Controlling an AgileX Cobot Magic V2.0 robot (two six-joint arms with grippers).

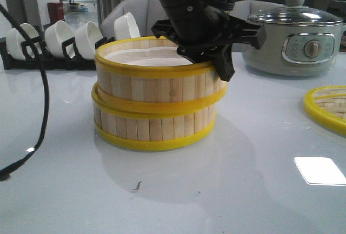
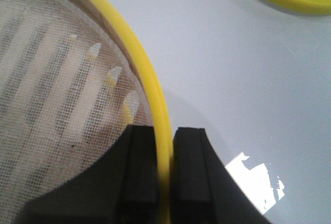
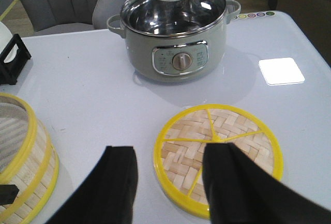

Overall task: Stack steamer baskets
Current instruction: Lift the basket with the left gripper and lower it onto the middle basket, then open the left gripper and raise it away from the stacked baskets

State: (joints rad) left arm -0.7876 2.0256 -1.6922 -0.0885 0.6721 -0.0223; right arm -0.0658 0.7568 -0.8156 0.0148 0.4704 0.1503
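On the white table [image 1: 227, 191], left jaws pinch the upper basket [image 1: 157, 85] rim, hiding only the pinched bit; right jaws gape empty over the lid [image 3: 220, 151].

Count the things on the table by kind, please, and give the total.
Steamer baskets: 2 (top, bottom)
Bamboo lid: 1
Electric pot: 1
White bowls: 4
Bowl rack: 1
Total: 9

Bright, even overhead light on a glossy white table [image 1: 65, 191].
Square glare patches [image 1: 320, 170] mark the surface; soft shadows pool beneath the stacked baskets [image 1: 157, 104]. The left wrist close-up is blurred, fingers [image 2: 139, 177] out of focus.
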